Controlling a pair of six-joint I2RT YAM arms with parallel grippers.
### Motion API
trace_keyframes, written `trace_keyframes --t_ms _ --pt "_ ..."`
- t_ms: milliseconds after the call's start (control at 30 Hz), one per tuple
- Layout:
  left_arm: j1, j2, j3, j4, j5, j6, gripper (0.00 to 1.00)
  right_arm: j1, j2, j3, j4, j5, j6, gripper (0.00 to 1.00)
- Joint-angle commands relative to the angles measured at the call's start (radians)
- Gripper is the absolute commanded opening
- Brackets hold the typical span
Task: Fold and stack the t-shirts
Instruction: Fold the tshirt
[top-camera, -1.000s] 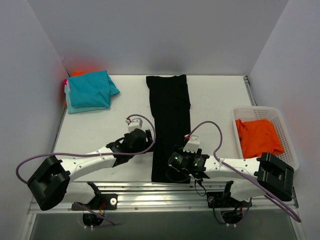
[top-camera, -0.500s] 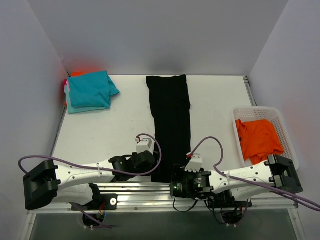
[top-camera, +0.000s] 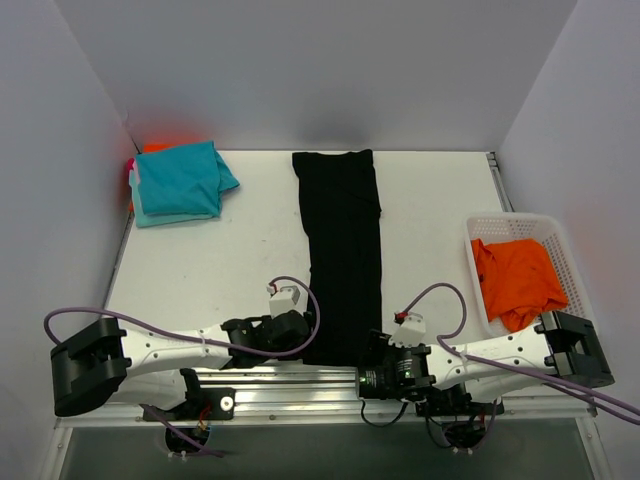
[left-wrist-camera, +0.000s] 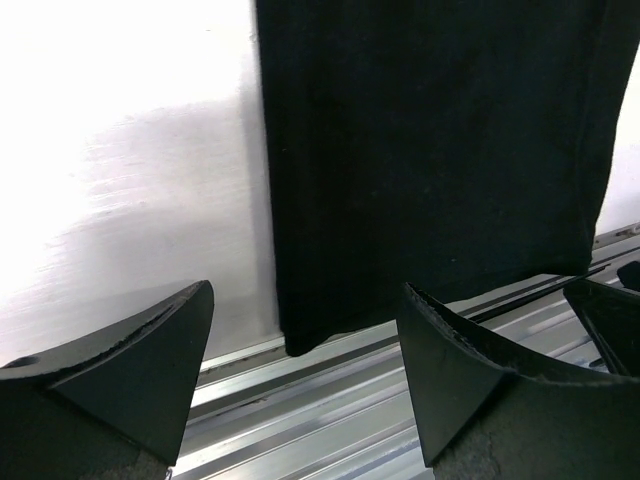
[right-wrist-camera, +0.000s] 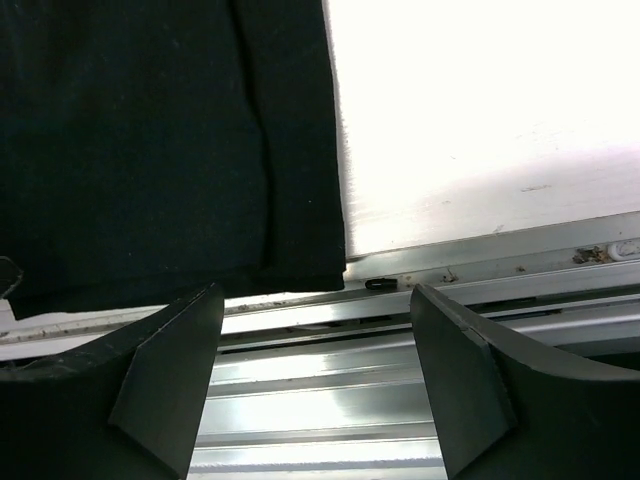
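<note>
A long black t-shirt (top-camera: 341, 250), folded into a narrow strip, lies down the middle of the table, its near hem at the front edge. My left gripper (top-camera: 296, 345) is open and empty at the hem's left corner (left-wrist-camera: 300, 340). My right gripper (top-camera: 378, 362) is open and empty at the hem's right corner (right-wrist-camera: 325, 275). Folded teal t-shirts (top-camera: 178, 180) are stacked at the back left, with orange and pink edges showing beneath. An orange t-shirt (top-camera: 515, 278) lies in the basket.
A white lattice basket (top-camera: 573, 275) stands at the right edge of the table. An aluminium rail (top-camera: 300, 375) runs along the front edge under both grippers; it also shows in the left wrist view (left-wrist-camera: 330, 410) and the right wrist view (right-wrist-camera: 320, 400).
Both arms have drawn back toward the front edge and lowered. The grippers have moved from the shirt's lower middle to its near hem corners. The shirt has not moved.
</note>
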Motion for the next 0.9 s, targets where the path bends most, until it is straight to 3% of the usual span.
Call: trace_keyframes --t_ms 0,333,367,633,867 --pt "-0.005 0.026 0.006 0.062 0.011 -0.020 0.83 -0.010 0.010 0.000 -0.074 0.066 0.054 0.71" --pt "-0.005 0.058 0.038 0.077 0.014 -0.003 0.83 -0.140 0.081 0.023 0.056 0.071 -0.088 0.66" --pt "-0.005 0.058 0.035 0.077 0.014 -0.003 0.83 -0.151 0.087 0.016 0.083 0.063 -0.133 0.63" --pt "-0.005 0.055 0.016 0.088 0.017 -0.009 0.83 -0.185 0.139 -0.024 0.183 0.012 -0.179 0.06" --pt "-0.005 0.081 0.013 0.112 0.019 -0.006 0.83 -0.187 0.141 -0.033 0.196 -0.001 -0.185 0.00"
